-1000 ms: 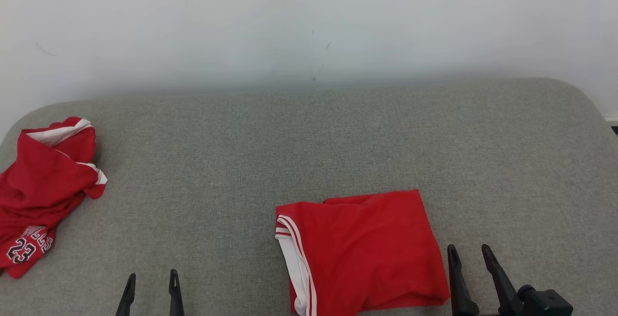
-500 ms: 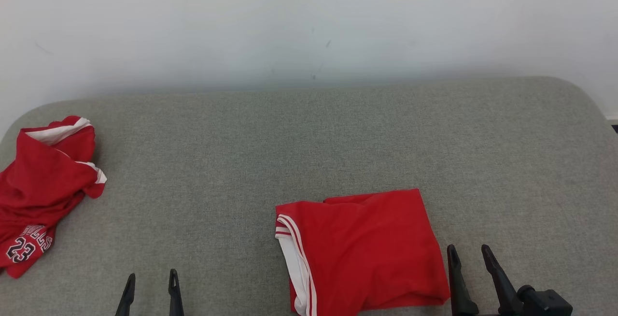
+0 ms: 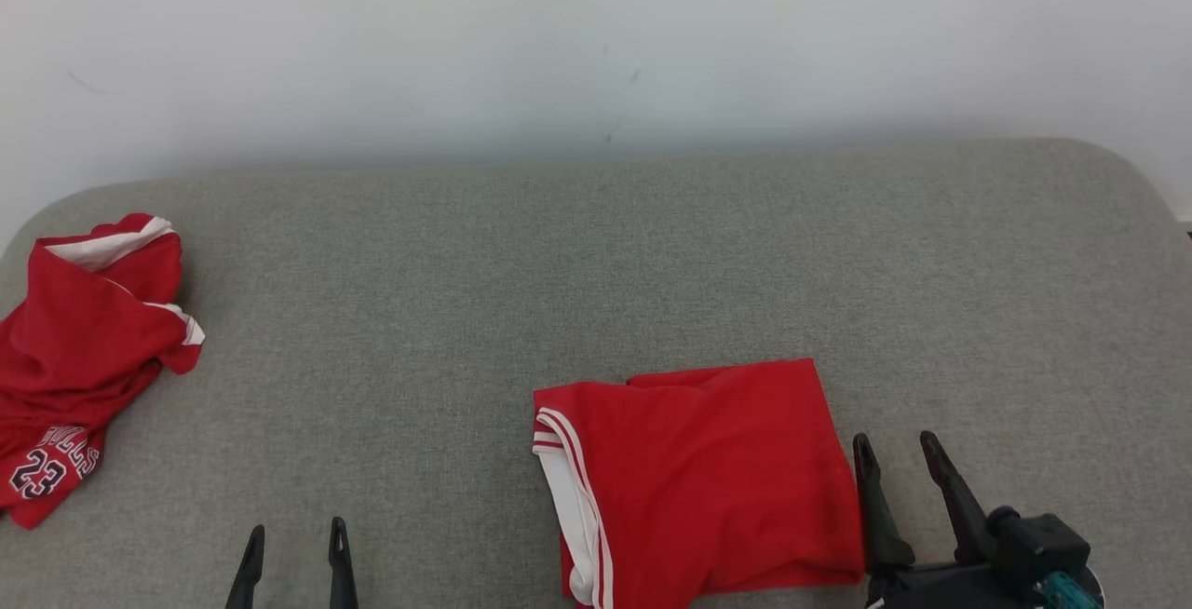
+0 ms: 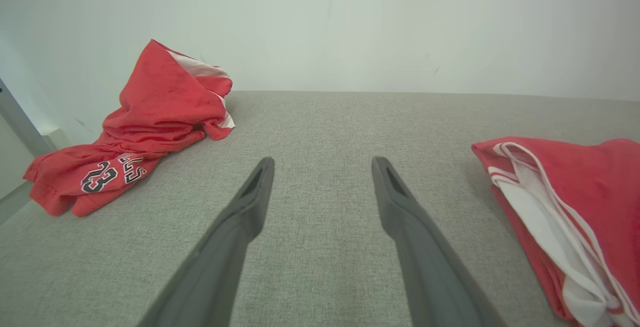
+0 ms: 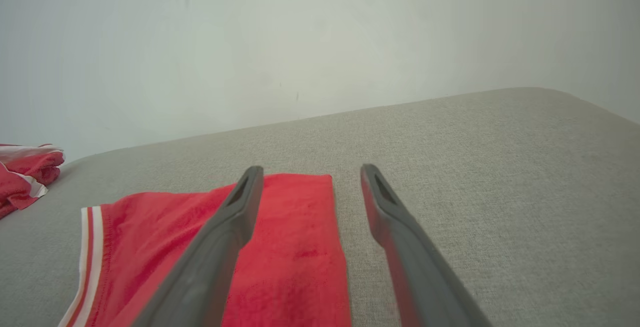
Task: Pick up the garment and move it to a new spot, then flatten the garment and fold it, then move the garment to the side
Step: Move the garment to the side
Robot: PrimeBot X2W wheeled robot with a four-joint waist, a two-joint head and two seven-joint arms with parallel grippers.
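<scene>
The folded garment was seen just left of the right gripper, jaws spread, empty; the left gripper, likewise spread, was found well apart.

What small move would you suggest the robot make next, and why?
Probably shift the right gripper slightly to its left, over the right edge of the folded red garment, and close on it. The garment already lies folded on the grey cushion, so only moving it aside seems left, and the gripper's fingers stand open beside that edge, holding nothing.
</scene>
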